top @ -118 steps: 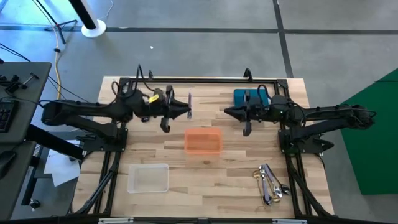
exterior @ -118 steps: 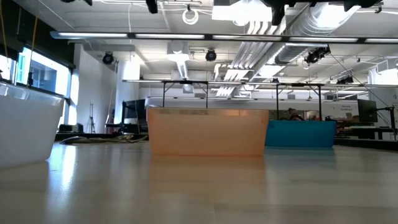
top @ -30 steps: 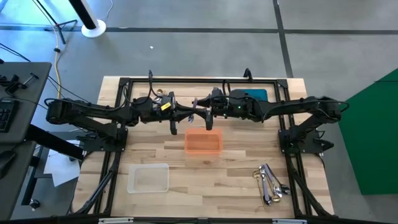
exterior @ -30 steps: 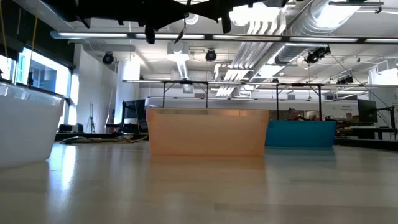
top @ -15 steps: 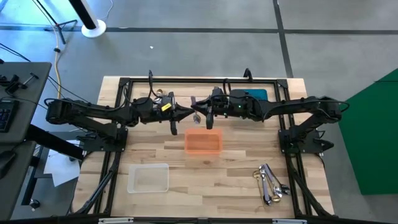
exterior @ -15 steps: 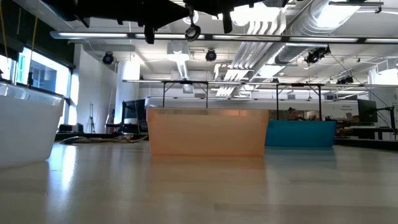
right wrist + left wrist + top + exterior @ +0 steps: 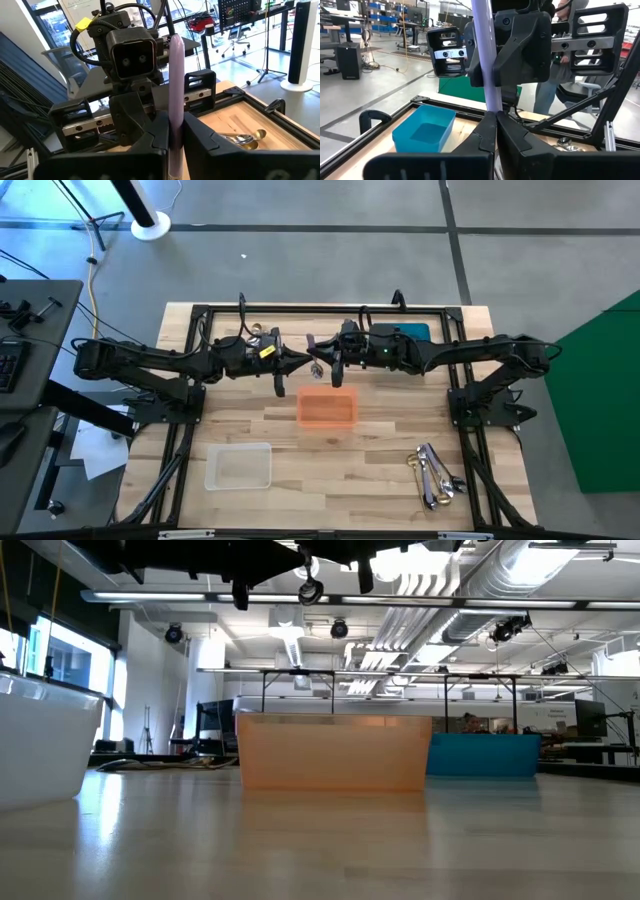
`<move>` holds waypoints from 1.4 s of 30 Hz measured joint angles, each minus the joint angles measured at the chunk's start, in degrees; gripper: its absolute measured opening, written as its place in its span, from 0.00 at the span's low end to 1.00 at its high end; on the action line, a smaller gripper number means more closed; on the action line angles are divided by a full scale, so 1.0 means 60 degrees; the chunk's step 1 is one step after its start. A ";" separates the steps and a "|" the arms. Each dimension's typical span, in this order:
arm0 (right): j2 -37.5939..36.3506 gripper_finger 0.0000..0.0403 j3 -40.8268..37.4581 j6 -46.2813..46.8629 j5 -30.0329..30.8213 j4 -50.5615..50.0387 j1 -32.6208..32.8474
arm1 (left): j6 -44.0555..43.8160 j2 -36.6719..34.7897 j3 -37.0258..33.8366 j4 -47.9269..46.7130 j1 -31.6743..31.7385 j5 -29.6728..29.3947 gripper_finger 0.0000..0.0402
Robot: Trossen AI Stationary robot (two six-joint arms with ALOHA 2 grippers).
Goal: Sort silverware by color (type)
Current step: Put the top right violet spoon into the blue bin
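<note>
A spoon with a light purple handle is held in the air between both grippers, above the table just beyond the far side of the orange bin [image 7: 326, 408]. My left gripper [image 7: 300, 363] reaches in from the left and my right gripper [image 7: 322, 362] from the right, tip to tip. The left wrist view shows the handle [image 7: 485, 55] rising from my left gripper [image 7: 496, 131]. In the right wrist view the handle [image 7: 176, 75] stands in my right gripper [image 7: 176, 137]. The spoon's round end [image 7: 310, 588] shows high in the low view. My left gripper pinches the spoon's handle [image 7: 493, 102] between its two fingers, coming level from the table's left. The spoon is lifted clear of the table. My right gripper has the same handle [image 7: 175, 112] pinched between its two fingers, coming level from the table's right, facing the left gripper.
A clear bin [image 7: 238, 466] sits near the table's near left. A blue bin [image 7: 410, 332] lies at the far edge under the right arm. A pile of silverware [image 7: 432, 472] lies near the right near corner. Gold and silver spoons [image 7: 245, 137] lie by the far frame.
My right gripper has moved toward the table's left, closing up to the left gripper. In the low view the spoon has turned from a thin sliver to showing its round end. Nothing has shifted in the last half second.
</note>
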 joint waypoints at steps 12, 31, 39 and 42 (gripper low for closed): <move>-0.0006 0.04 -0.0011 -0.0074 -0.0159 -0.0024 0.0011 | -0.0521 -0.0162 0.0000 -0.0434 0.0124 0.0429 0.12; -0.1974 0.04 -0.0010 -0.0998 -0.0125 -0.3042 -0.0124 | -0.0762 -0.2659 0.0004 -0.3423 0.0776 0.0351 0.51; -0.3735 0.04 -0.0015 -0.1646 0.0398 -0.5994 -0.0092 | -0.1035 -0.2705 0.0004 -0.3399 0.0574 0.0189 0.47; -0.4309 0.04 -0.0018 -0.1825 0.0738 -0.6585 -0.0044 | -0.1031 -0.2699 -0.0007 -0.3423 0.0507 0.0186 0.46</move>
